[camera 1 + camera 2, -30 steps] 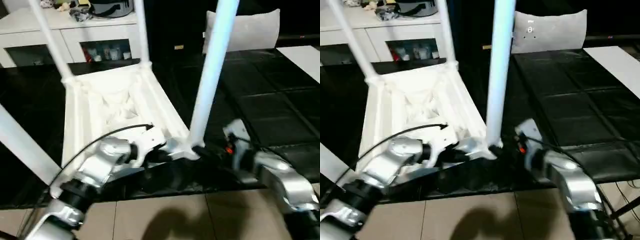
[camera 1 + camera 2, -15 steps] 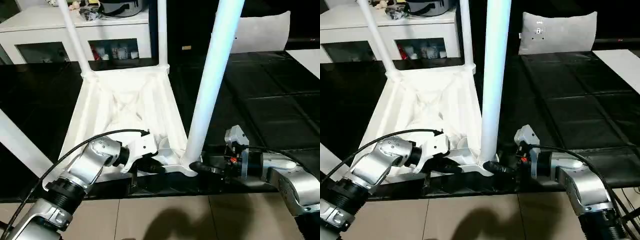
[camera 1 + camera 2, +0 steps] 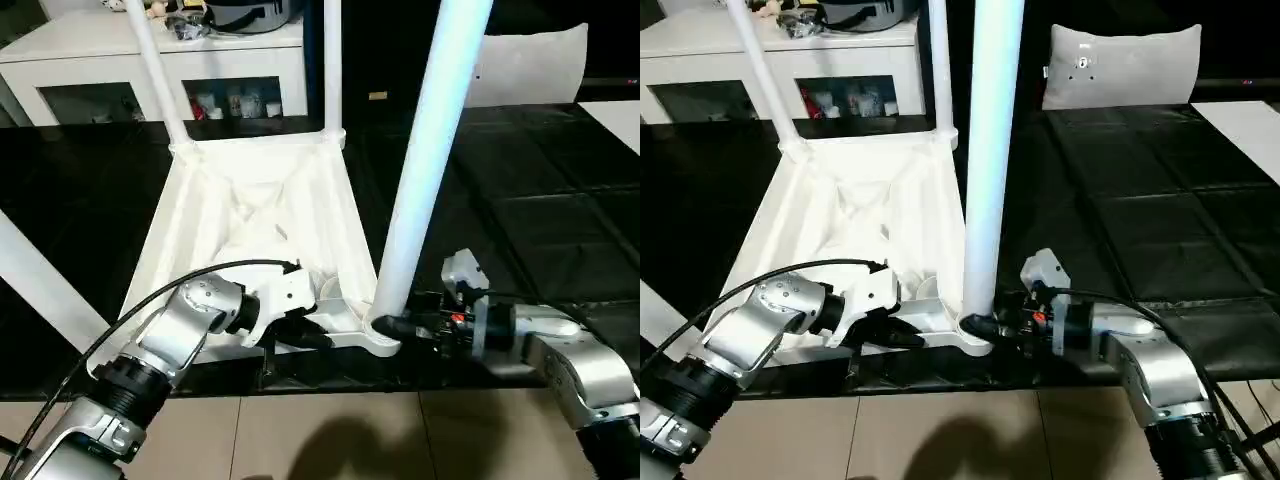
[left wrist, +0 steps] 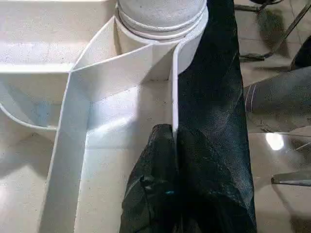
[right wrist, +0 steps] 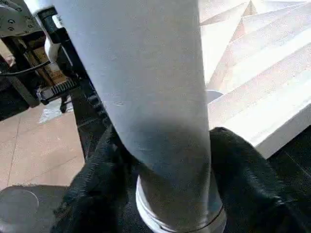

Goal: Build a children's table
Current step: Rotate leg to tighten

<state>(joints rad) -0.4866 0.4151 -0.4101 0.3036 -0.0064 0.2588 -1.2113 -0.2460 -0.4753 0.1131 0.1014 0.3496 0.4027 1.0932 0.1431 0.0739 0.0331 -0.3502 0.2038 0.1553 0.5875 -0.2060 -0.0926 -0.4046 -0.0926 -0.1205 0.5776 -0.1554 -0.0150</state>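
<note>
One white table top (image 3: 250, 215) lies upside down. Four white legs are visible: one thick leg (image 3: 425, 160) between the right jaws, two thin legs (image 3: 158, 65) (image 3: 332, 60) far beyond the jaws, and one leg (image 3: 40, 290) beside the left arm. There are two grippers (image 3: 318, 338) (image 3: 392, 327) and one grey cushion (image 3: 1122, 65).

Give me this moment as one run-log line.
table top: upside down on dark surface | near-right leg: upright in corner socket | right gripper: fingers either side of leg base | left gripper: shut on top's edge wall
</note>
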